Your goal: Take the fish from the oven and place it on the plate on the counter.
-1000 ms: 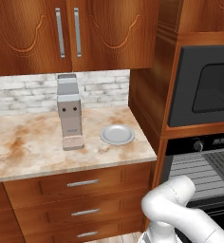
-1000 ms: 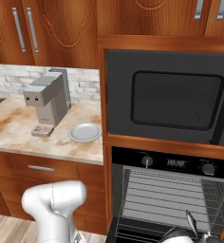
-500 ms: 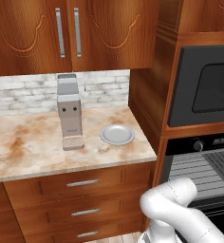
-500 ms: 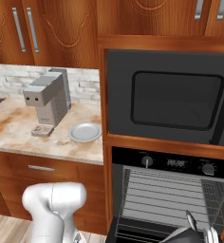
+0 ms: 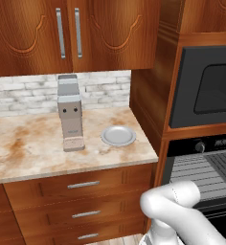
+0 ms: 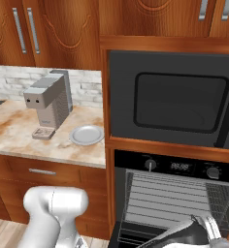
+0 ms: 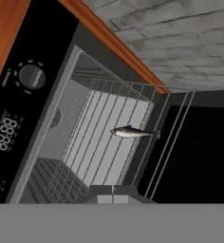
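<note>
The fish [image 7: 133, 132], slim and dark with a pale flank, lies on a grey wire rack inside the open oven [image 7: 92, 142]. My gripper [image 7: 112, 195] is shut with nothing in it and hangs in front of the oven opening, well short of the fish. In the right base view my hand [image 6: 204, 231] sits low before the oven [image 6: 174, 193], over its dropped door. The pale grey plate [image 5: 118, 136] [image 6: 87, 135] rests on the beige marble counter [image 5: 33, 143] [image 6: 14, 131], left of the oven [image 5: 201, 167].
A grey coffee machine [image 5: 69, 112] [image 6: 48, 104] stands on the counter just left of the plate. A black unit with a dark glass window [image 5: 206, 86] [image 6: 179, 101] sits above the oven. Wooden drawers [image 5: 81, 184] run under the counter, wall cabinets above.
</note>
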